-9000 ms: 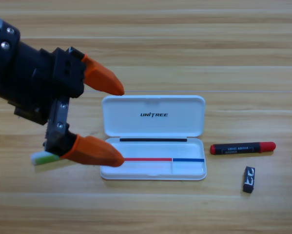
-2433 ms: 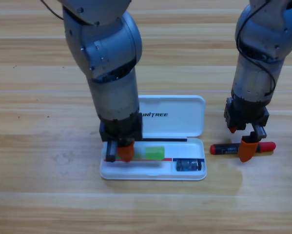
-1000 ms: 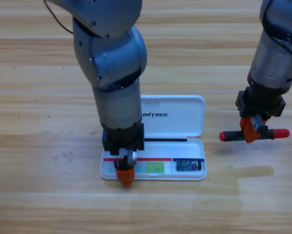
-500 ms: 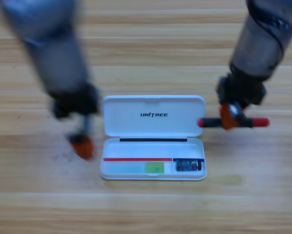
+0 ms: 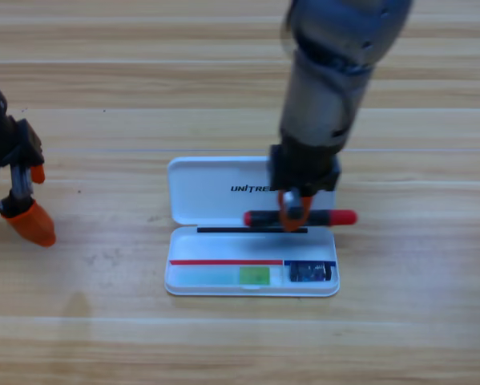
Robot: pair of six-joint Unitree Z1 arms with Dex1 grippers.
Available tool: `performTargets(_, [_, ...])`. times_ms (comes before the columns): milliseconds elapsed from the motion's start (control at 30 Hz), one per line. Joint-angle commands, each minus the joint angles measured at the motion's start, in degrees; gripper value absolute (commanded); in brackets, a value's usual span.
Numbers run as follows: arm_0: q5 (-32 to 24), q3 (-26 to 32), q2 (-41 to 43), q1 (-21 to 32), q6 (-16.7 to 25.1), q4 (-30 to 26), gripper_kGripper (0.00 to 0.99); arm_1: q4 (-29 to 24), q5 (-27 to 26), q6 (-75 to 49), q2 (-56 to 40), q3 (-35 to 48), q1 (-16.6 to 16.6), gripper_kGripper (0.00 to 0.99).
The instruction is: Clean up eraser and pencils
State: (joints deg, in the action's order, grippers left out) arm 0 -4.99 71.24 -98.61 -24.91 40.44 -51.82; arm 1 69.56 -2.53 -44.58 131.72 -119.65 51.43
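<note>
Pencil (image 5: pixel 336 216), black-bodied with red ends, level in right pincer (image 5: pixel 292 215).

open white case (image 5: pixel 223 188), wooden table (image 5: pixel 240 80)

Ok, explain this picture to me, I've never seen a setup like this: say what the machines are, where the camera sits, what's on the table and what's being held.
One fixed camera looks straight down on a wooden table. The two machines are grey robot arms, each ending in a black gripper with two orange jaws.

The right gripper hangs over an open white case. It is shut on the pencil, a thick black stick with red ends, held level above the hinge of the case.

In the case's tray lie a green eraser and a small dark block in the right compartment.

The left gripper waits at the picture's left edge, holding nothing.
</note>
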Motion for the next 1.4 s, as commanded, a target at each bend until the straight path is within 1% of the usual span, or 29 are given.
performTargets(33, [-0.72, -3.04, -1.85, 1.01, 0.61, 1.64, 0.99, 1.02, -0.11, 1.52, 7.06, -4.28, 2.8, 0.0])
performTargets(300, [-0.72, -4.01, -2.47, 0.92, 0.87, 2.61, 0.99, 1.02, 0.15, 2.13, 9.96, -5.69, 2.89, 0.0])
performTargets(733, [-0.72, -4.27, -2.99, 0.92, 0.61, 3.22, 0.99, 1.19, 0.33, 2.83, 9.34, -5.6, 3.06, 0.0])
performTargets(767, [-0.72, -4.27, -3.08, 0.92, 0.61, 3.22, 0.99, 1.28, 0.33, 2.83, 9.34, -5.6, 3.06, 0.018])
performTargets(800, [-0.72, -4.27, -3.17, 0.92, 0.52, 3.22, 0.99, 1.37, 0.33, 2.83, 9.26, -5.6, 3.15, 0.224])
performTargets(867, [-0.72, -4.27, -3.26, 0.92, 0.34, 3.4, 0.99, 1.46, 0.24, 3.01, 8.99, -5.6, 3.24, 0.749])
performTargets(900, [-0.72, -4.27, -3.26, 0.92, 0.34, 3.48, 0.99, 1.46, 0.33, 3.27, 8.73, -5.6, 3.24, 0.865])
performTargets(967, [-0.72, -4.27, -3.43, 0.92, 0.25, 3.57, 0.989, 1.46, 0.51, 3.8, 7.85, -5.6, 3.24, 0.908])
performTargets(1033, [-0.72, -4.27, -3.61, 0.92, 0.25, 3.75, 0.989, 1.46, 0.24, 4.42, 6.36, -5.42, 3.24, 0.92])
performTargets(1100, [-0.72, -4.18, -3.78, 0.92, 0.17, 4.01, 0.989, 1.89, -0.2, 4.77, 4.07, -5.16, 3.42, 0.953])
performTargets(1233, [-0.72, -3.04, -4.05, 0.92, 0.08, 4.19, 0.979, 2.16, -3.98, 4.94, -3.49, -1.2, 3.94, 0.957])
performTargets(1333, [-1.07, -0.31, -4.31, 0.92, 0.17, 4.01, 0.913, 2.16, -8.46, 4.86, -9.64, 2.22, 4.03, 0.957])
performTargets(1400, [-1.16, 2.06, -4.75, 1.01, 0.52, 3.57, 0.845, 1.81, -11.27, 4.94, -13.24, 4.42, 4.03, 0.957])
